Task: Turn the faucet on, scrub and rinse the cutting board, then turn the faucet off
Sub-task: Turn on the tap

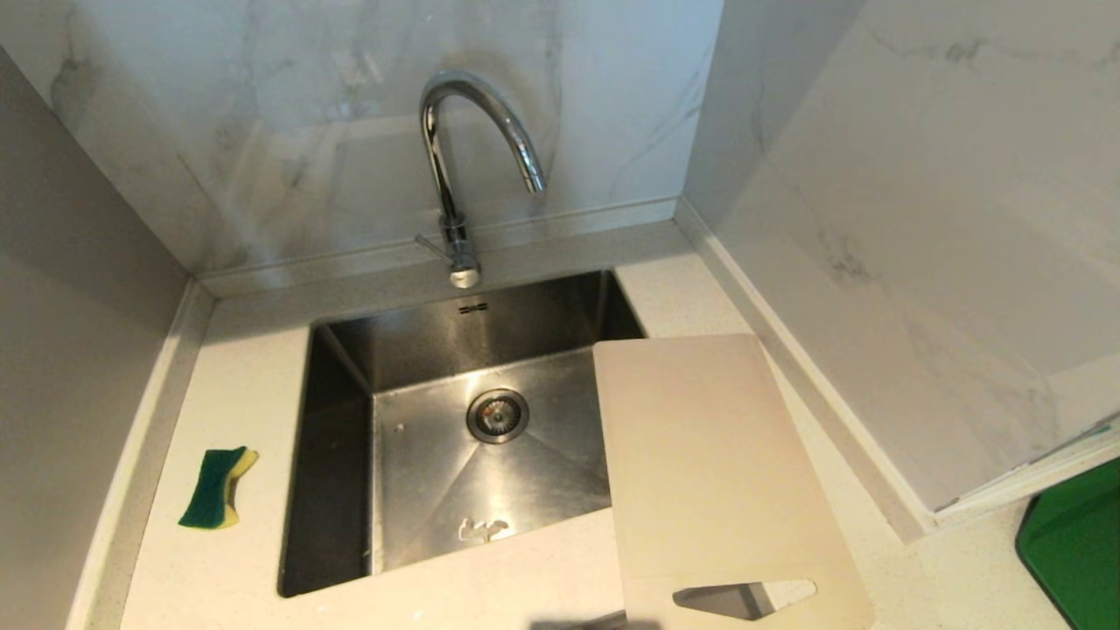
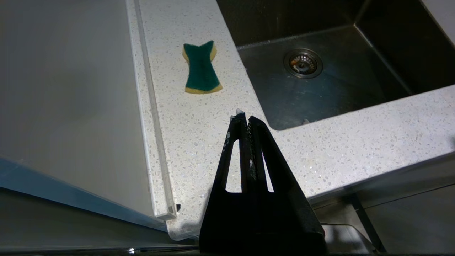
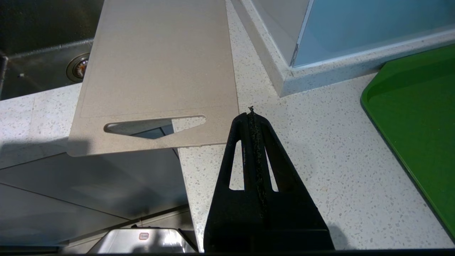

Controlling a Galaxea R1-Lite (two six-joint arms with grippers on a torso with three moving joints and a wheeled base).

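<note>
The chrome gooseneck faucet [image 1: 455, 166] stands behind the steel sink [image 1: 420, 350], no water running; its thin lever sticks out at the base. The cream cutting board [image 1: 709, 464] lies flat on the counter right of the sink, one long edge overhanging the basin, its handle slot toward me [image 3: 153, 124]. A green-and-yellow sponge [image 1: 214, 487] rests on the counter left of the sink [image 2: 201, 69]. Neither gripper shows in the head view. My left gripper [image 2: 245, 116] is shut and empty above the front counter, near the sponge. My right gripper [image 3: 251, 114] is shut and empty beside the board's near corner.
Marble walls close the counter at the back and right [image 1: 919, 219]; a grey panel stands at the left [image 2: 64, 89]. A green tray [image 3: 419, 117] lies on the counter to the right. The sink drain [image 1: 497, 415] sits mid-basin.
</note>
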